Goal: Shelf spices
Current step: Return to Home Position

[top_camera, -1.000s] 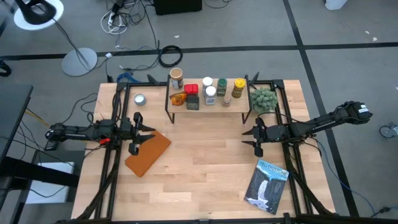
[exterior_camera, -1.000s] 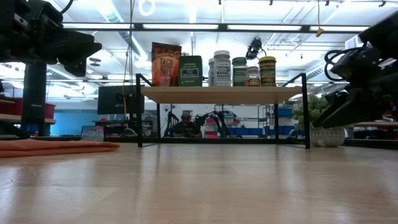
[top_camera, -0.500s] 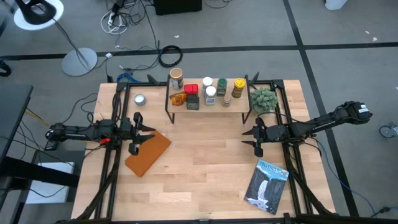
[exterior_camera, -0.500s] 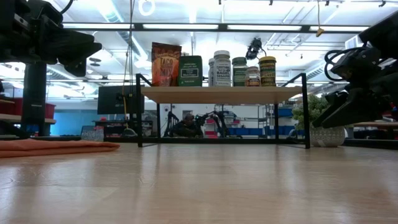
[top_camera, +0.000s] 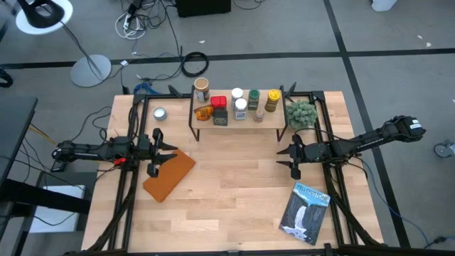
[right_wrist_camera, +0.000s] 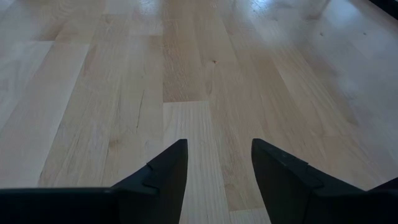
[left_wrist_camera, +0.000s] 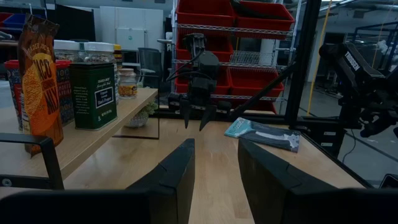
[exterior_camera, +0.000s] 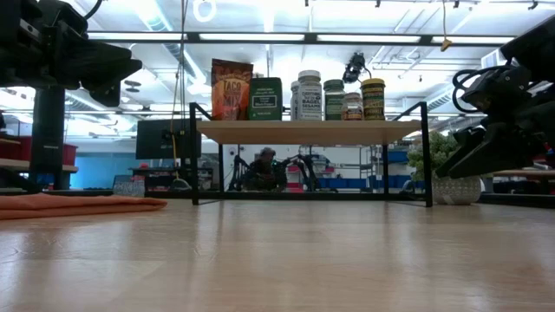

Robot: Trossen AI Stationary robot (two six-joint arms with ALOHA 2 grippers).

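Observation:
The shelf (top_camera: 266, 122), a light board on thin black legs, stands at the table's far middle. The spices stand on its board: tan cylinder (top_camera: 202, 89), orange packet (top_camera: 204, 112), red tin (top_camera: 218, 102), dark box (top_camera: 220, 116), white-lidded jars (top_camera: 240, 107), green-lidded jar (top_camera: 254, 97) and yellow-lidded jar (top_camera: 273, 95). The low view shows the row (exterior_camera: 299, 95) above the board (exterior_camera: 308, 131). My left gripper (top_camera: 170, 151) hovers open left of the table's middle and points right. My right gripper (top_camera: 282, 158) hovers open right of the middle and points left. Both are empty.
A flat brown slab (top_camera: 169, 175) lies just under and near my left gripper. A small silver tin (top_camera: 159, 113) sits left of the shelf, a small green plant (top_camera: 301, 112) right of it. A blue booklet (top_camera: 306, 212) lies near right. A person (exterior_camera: 264, 169) shows beyond the shelf.

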